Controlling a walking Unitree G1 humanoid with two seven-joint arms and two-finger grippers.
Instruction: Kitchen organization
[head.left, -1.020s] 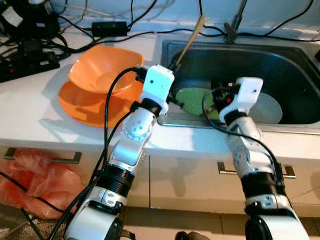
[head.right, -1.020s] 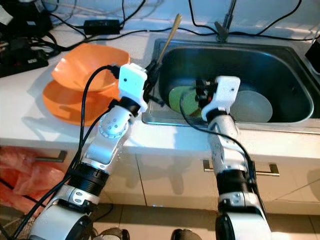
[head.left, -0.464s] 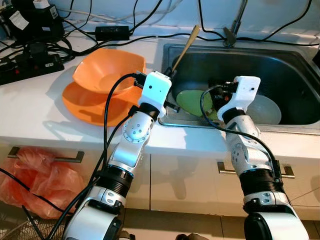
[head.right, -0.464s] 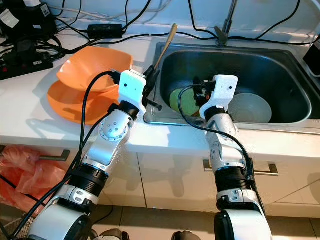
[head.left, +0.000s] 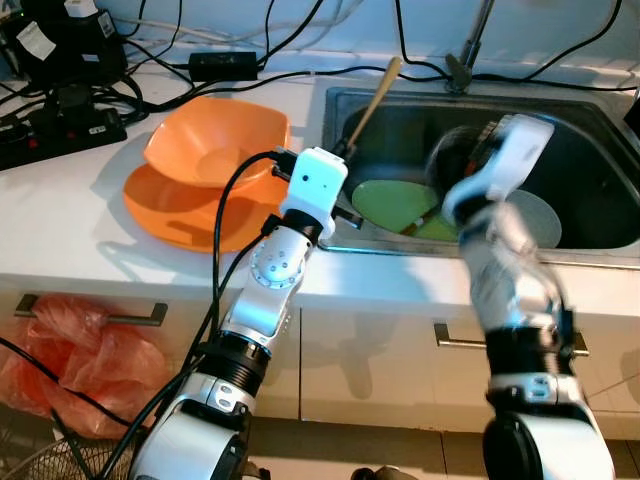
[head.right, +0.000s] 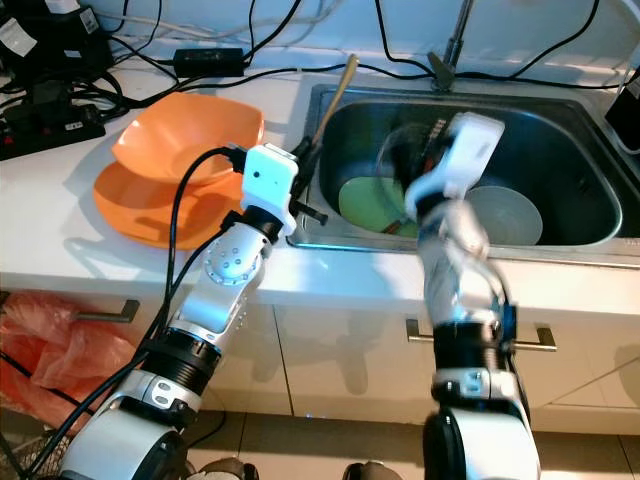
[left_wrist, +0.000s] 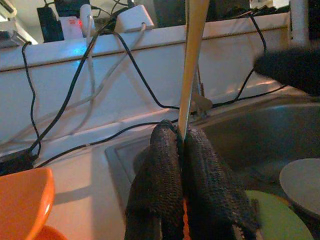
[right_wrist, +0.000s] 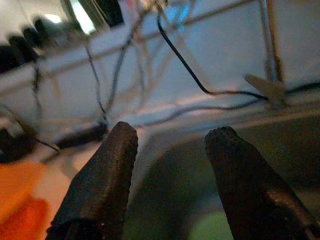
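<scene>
Left gripper is clamped on a thin pale wooden stick, held at the steel sink's left rim, angled upward. Right gripper, textured black fingers spread and empty, is blurred, raised above the sink since half a second ago. Green plate and grey bowl lie inside; orange bowls stacked on white counter.

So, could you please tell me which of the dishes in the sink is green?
The green plate, on the sink's left side near the left gripper; the pale bowl lies to its right.

Bright, even head views with the right arm motion-blurred; wrist views dim and soft.
</scene>
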